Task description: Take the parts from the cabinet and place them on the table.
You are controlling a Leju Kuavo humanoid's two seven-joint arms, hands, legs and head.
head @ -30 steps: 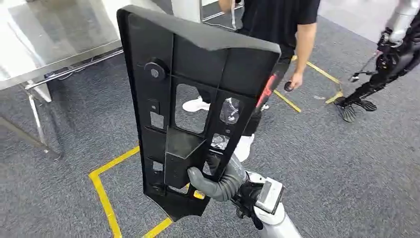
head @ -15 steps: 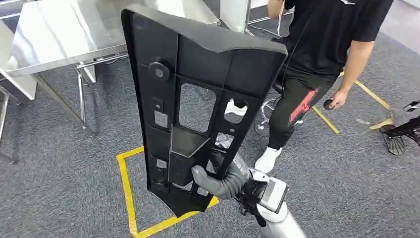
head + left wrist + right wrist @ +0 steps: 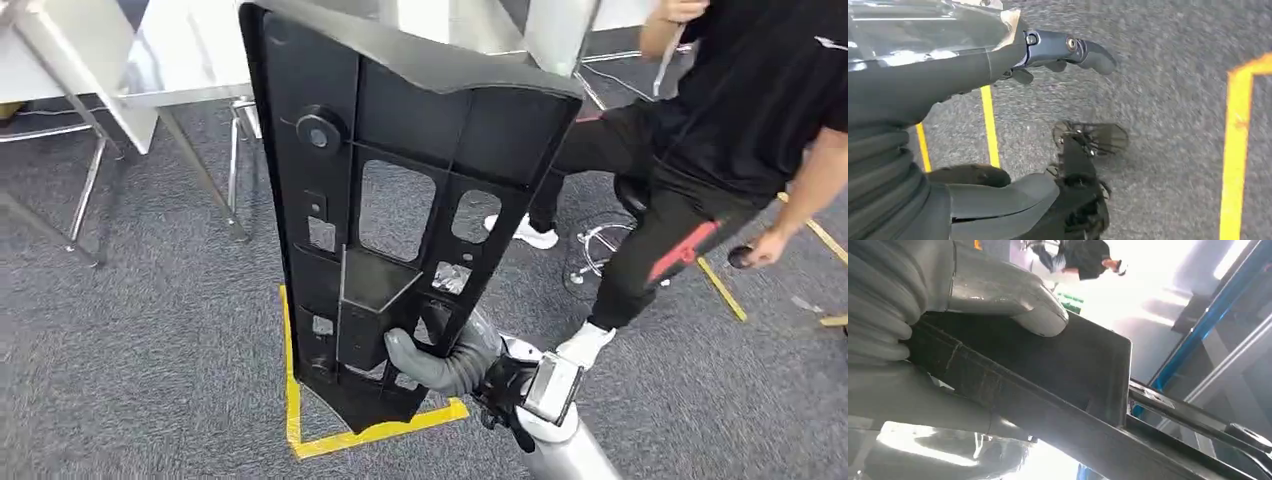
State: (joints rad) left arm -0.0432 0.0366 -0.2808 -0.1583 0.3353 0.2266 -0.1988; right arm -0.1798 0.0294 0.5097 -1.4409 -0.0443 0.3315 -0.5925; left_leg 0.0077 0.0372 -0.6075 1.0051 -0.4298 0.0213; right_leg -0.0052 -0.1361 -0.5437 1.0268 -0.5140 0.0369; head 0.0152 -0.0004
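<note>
Gripping: right hand holds black panel upright near its lower end.
Left hand: seemingly empty, fingers extended over carpet.

One black panel stood in view, held by one hand. One person was beside it. Two metal surfaces stood behind, and one more hand hung over the carpet, with yellow tape marking one corner.

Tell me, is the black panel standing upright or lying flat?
Upright: the black panel stands on end above the floor, the right hand gripping its lower part.
</note>
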